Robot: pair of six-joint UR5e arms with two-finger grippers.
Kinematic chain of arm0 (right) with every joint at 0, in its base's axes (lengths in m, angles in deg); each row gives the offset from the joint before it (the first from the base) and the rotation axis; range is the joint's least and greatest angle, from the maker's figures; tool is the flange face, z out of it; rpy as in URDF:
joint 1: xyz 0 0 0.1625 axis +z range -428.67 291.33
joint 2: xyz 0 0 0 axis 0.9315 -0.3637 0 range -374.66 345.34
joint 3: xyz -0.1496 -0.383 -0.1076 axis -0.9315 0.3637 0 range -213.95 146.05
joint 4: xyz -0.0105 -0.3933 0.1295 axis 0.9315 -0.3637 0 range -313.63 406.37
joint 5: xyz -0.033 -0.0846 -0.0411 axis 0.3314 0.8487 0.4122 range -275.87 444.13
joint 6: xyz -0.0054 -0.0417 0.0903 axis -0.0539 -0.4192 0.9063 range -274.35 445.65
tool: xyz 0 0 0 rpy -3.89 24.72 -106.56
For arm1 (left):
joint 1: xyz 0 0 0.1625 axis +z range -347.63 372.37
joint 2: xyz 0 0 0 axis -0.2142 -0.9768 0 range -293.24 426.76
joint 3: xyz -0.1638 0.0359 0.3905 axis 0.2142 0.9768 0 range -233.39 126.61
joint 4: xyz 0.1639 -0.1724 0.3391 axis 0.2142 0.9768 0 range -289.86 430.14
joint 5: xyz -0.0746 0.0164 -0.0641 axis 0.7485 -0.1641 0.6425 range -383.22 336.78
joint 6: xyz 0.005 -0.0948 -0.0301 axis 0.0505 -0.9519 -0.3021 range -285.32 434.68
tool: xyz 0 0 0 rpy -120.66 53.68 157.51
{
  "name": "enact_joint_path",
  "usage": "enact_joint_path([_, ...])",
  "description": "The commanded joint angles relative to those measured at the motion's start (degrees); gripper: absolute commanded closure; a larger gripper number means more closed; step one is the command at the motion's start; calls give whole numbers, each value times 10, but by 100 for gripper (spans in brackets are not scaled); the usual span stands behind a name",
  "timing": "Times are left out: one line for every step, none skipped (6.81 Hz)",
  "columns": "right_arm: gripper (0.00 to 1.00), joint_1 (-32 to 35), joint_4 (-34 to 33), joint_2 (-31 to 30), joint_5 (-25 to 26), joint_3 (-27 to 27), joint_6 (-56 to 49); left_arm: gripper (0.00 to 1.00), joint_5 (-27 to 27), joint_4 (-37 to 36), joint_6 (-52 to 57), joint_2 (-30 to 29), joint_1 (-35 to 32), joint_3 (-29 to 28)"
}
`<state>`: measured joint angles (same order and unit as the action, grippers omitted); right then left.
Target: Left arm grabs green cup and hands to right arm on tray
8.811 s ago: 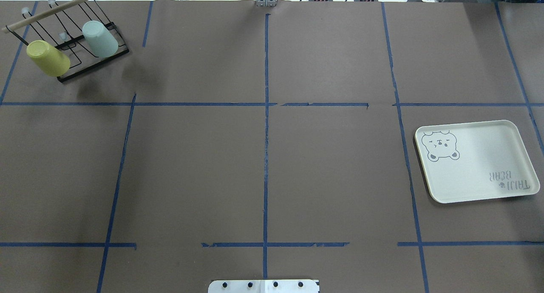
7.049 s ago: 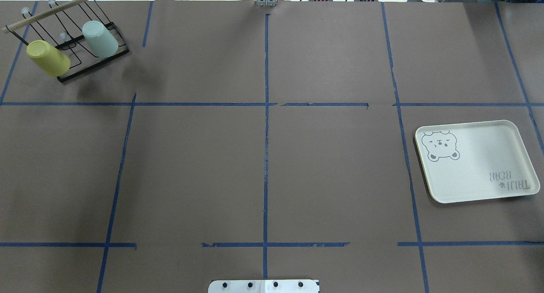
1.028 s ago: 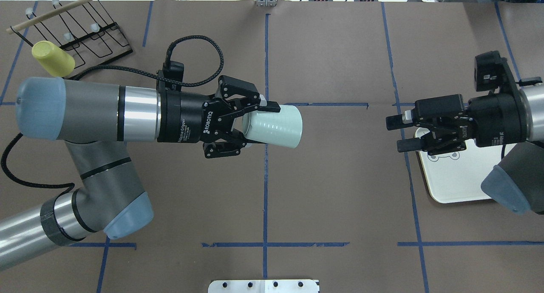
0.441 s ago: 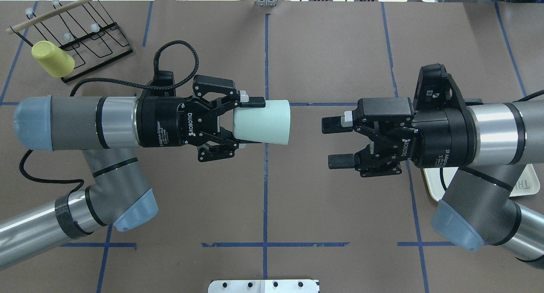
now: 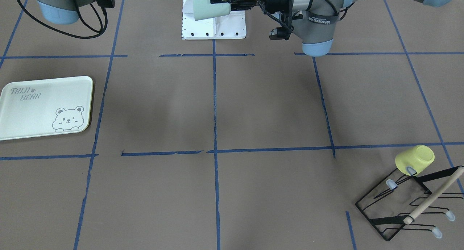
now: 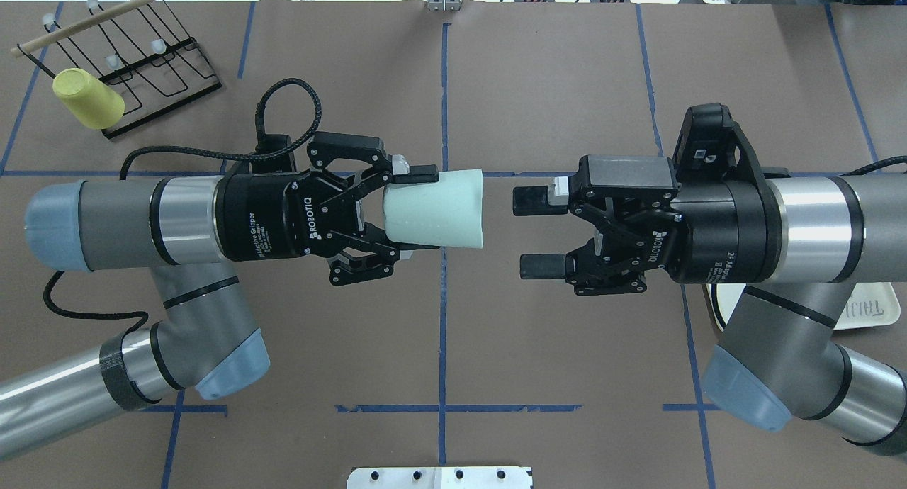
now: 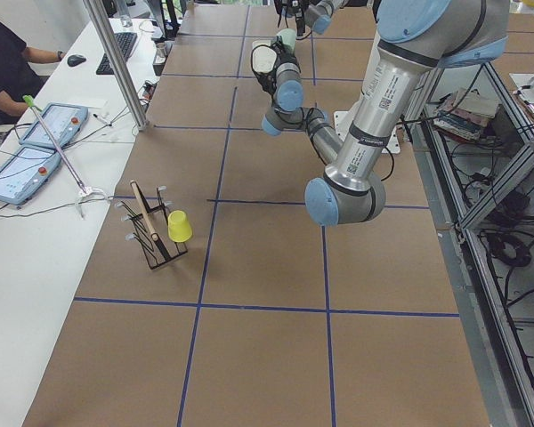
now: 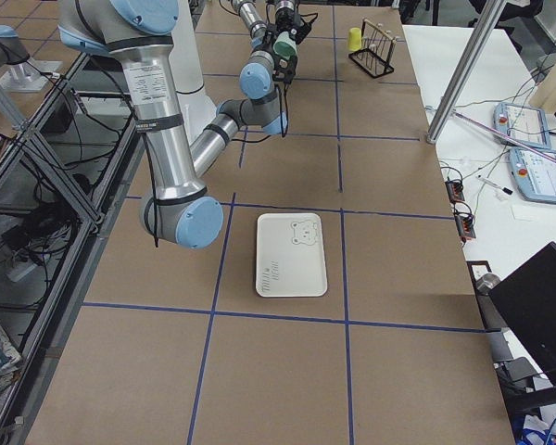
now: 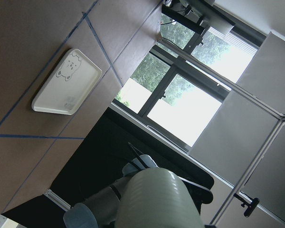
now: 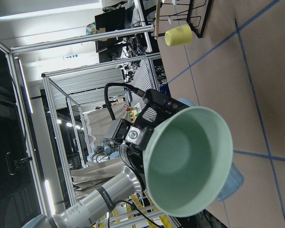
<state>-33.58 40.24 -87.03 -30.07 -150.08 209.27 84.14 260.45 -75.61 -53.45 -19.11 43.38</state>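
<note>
Our left end effector (image 6: 414,211) grips the green cup (image 6: 443,209) at its base, sideways above the tabletop's (image 6: 439,347) middle. Our right end effector (image 6: 531,232) gapes just beside its mouth. We judge it light, stiff and slippery; take the free wall near the rim.

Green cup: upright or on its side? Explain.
On its side: the left gripper holds the green cup horizontal, mouth facing the right gripper's spread fingers.

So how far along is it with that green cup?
Done: the green cup is off the wire rack, held sideways in the left end effector. In hand: the open right end effector faces its mouth, not touching. Left: the handover and setting it on the tray.
</note>
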Motion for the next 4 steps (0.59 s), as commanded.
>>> enact_joint_path([0,4,-3,3,31,4,-29,98,-3,9,-9,1,5,0])
enact_joint_path([0,8,-4,4,39,6,-33,98,-4,9,-9,-1,7,0])
enact_joint_path([0,8,-5,22,44,14,-31,98,-4,9,-10,-4,12,0])
enact_joint_path([0,8,-5,27,44,18,-30,98,-5,9,-10,-5,15,0])
